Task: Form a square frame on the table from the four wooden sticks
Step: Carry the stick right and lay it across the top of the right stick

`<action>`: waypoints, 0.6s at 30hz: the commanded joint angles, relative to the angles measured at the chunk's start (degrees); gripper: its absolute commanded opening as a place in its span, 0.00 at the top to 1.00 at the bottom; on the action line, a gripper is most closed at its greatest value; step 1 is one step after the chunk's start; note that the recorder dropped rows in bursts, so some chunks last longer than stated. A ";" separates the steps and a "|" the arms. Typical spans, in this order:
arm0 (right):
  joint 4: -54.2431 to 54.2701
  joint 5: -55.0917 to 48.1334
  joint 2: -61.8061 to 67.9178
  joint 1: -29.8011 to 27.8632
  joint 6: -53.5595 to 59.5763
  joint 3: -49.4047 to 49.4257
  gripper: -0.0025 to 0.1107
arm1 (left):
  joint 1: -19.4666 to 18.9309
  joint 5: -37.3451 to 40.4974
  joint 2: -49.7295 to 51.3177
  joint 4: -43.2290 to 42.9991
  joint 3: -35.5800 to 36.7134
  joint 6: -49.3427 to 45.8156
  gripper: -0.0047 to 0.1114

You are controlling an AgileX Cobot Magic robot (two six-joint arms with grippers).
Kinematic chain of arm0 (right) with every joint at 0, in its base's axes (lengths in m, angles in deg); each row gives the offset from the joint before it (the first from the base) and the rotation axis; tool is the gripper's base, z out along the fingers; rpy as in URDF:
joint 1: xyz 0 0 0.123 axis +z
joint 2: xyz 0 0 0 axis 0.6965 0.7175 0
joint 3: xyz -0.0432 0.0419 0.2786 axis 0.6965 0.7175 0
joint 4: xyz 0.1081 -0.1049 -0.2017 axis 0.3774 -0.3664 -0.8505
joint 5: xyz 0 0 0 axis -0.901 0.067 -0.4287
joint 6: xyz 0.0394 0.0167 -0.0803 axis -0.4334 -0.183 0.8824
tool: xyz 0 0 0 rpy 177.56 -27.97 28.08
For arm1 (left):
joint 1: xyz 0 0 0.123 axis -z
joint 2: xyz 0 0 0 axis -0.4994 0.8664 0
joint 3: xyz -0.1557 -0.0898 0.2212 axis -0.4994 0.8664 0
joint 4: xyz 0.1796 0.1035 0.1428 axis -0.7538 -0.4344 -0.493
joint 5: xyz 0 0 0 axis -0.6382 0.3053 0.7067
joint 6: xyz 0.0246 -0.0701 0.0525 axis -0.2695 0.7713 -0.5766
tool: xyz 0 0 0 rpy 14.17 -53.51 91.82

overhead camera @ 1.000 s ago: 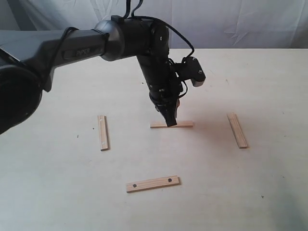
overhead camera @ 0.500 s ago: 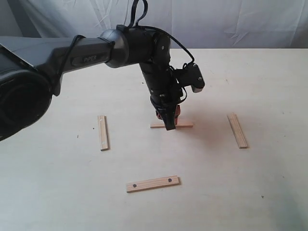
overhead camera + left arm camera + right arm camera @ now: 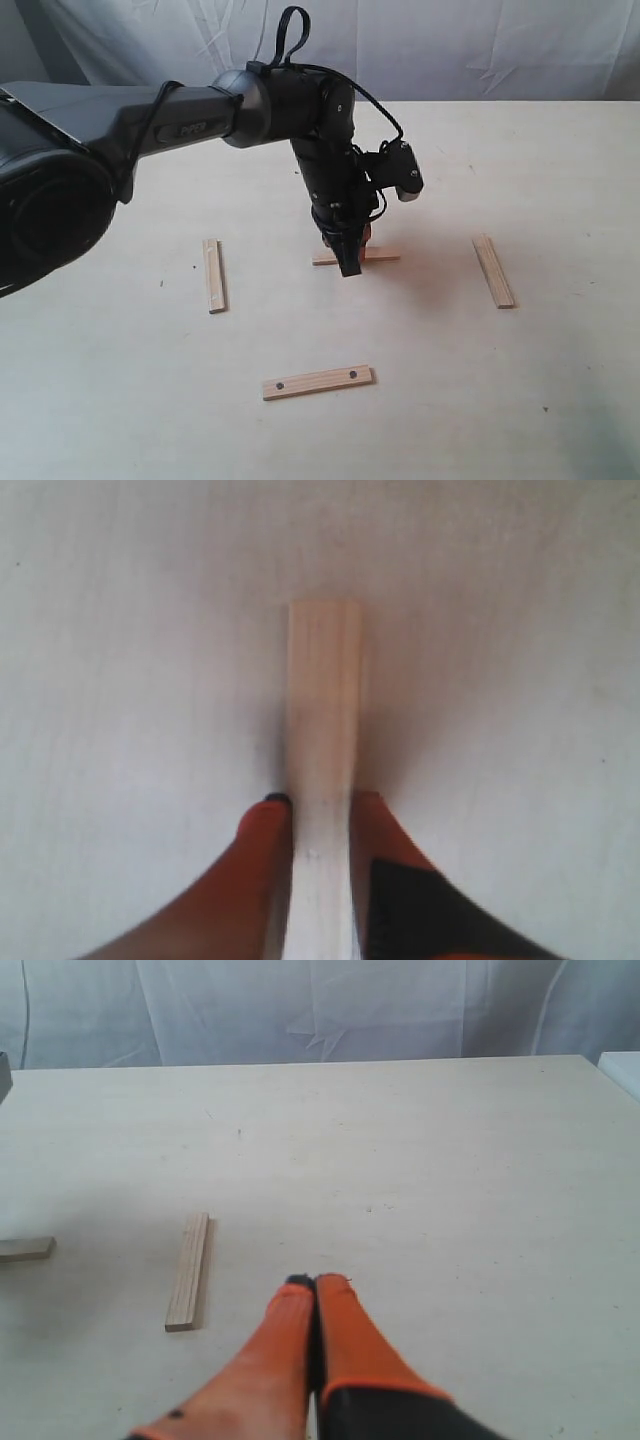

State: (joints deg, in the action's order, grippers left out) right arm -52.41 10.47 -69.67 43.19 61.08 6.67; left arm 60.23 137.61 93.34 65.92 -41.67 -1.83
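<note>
Four wooden sticks lie apart on the table [image 3: 520, 400]; no square frame is formed. One stick [image 3: 213, 275] lies at the left, one [image 3: 493, 270] at the right, and one with two dark dots [image 3: 317, 382] at the front. My left gripper [image 3: 350, 262] points down over the middle stick [image 3: 382, 256]. In the left wrist view its orange fingers [image 3: 262, 825] press both long sides of that stick [image 3: 323, 690], which rests on the table. My right gripper [image 3: 316, 1282] is shut and empty, hovering away from the right stick [image 3: 188, 1270].
A white cloth backdrop [image 3: 450, 40] hangs behind the table's far edge. The left arm's dark body [image 3: 120, 110] stretches across the left rear of the table. The right arm is outside the exterior view.
The left arm has shifted slightly and its fingertips now sit a little lower on the middle stick. The stick has hardly moved. The other sticks are unchanged.
</note>
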 commanded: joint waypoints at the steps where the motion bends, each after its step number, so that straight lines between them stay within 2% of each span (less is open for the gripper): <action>1: 0.06 0.69 -0.35 -0.39 0.00 0.09 0.97 | 0.25 0.32 0.52 0.10 -0.24 -0.19 0.96; 6: 0.06 0.69 -0.35 -0.39 0.00 0.09 0.97 | 0.25 0.32 0.27 0.63 -0.99 -0.08 0.96; 13: 0.06 0.69 -0.35 -0.39 0.00 0.09 0.97 | 0.40 0.97 -0.80 4.53 -6.69 -0.01 0.96; 18: 0.06 0.94 -0.35 -0.39 0.00 0.09 0.97 | 3.24 -2.42 -0.80 4.91 -11.26 0.16 0.96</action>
State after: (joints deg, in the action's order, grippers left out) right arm -52.41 10.47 -69.67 43.19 61.08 6.67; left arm 61.40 137.20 93.13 69.74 -50.83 -1.90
